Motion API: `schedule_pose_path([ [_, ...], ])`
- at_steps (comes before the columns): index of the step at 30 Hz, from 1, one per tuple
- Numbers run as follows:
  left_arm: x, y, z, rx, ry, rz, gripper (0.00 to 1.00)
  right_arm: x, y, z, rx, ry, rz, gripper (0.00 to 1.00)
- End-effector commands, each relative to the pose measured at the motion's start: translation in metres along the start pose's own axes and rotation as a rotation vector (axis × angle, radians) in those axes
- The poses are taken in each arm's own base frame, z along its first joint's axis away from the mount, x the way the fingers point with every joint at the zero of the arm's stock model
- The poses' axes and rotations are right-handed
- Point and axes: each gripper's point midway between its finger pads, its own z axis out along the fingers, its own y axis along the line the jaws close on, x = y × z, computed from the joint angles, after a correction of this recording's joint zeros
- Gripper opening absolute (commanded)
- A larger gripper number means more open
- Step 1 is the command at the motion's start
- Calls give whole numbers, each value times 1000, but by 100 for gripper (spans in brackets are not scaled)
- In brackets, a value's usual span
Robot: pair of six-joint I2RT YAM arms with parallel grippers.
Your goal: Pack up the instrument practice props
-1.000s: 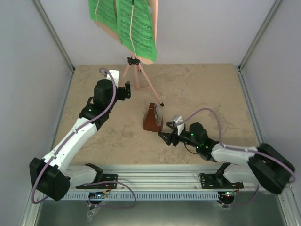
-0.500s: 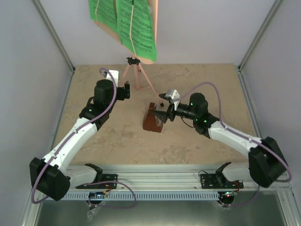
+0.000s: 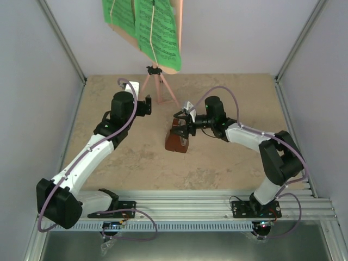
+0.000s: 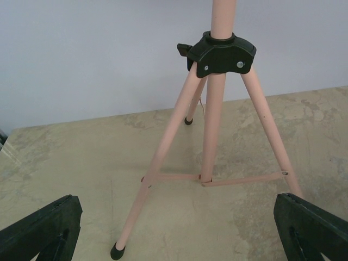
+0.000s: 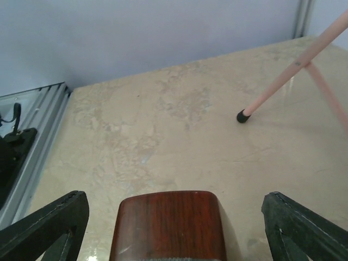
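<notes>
Mottled beige table (image 3: 228, 163) is carrying two things right now.
The pink stand (image 3: 159, 92) is standing toward the back, left of centre, its tripod legs splaying out and its black-tipped feet resting on the surface. The brown metronome (image 3: 176, 142) is sitting upright near the middle, in front of the stand's nearest foot, close to it but apart. A metal rail (image 3: 179, 202) is running along the near edge.

Lab test cell, plain-walled tabletop (image 3: 136, 168).
</notes>
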Motion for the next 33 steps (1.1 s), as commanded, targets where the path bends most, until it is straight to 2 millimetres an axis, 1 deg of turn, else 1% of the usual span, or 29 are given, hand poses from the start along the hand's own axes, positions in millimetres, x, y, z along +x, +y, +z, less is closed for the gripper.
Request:
schedule_pose_path([
  [1,0,1,3,-4,-1,13,99,7,11,7,-101,13,28,86],
  [4,0,0,3,-2,0,14,99,17,6,7,-64,33,35,79],
  [8,0,0,4,0,1,14,99,26,0,0,28,44,31,59],
  [11,0,0,4,-1,2,15,99,26,0,-11,98,24,30,53],
  [15,2,2,4,-13,3,24,99,30,-3,-33,234,14,57,52],
  [17,2,2,4,-17,2,25,99,37,-11,-48,348,25,86,52],
  [19,2,3,4,-19,2,25,99,44,-25,-70,515,38,122,52],
  [22,2,1,4,-10,2,21,99,65,-45,-106,765,60,164,54],
  [25,2,-2,4,11,1,13,99,79,-64,-135,959,93,207,55],
  [27,5,-3,7,9,9,19,99,86,-75,-150,1052,99,241,55],
  [30,11,2,14,-11,28,25,99,100,-92,-168,1161,102,303,55],
  [33,16,7,19,-33,44,32,99,107,-108,-180,1264,94,355,55],
])
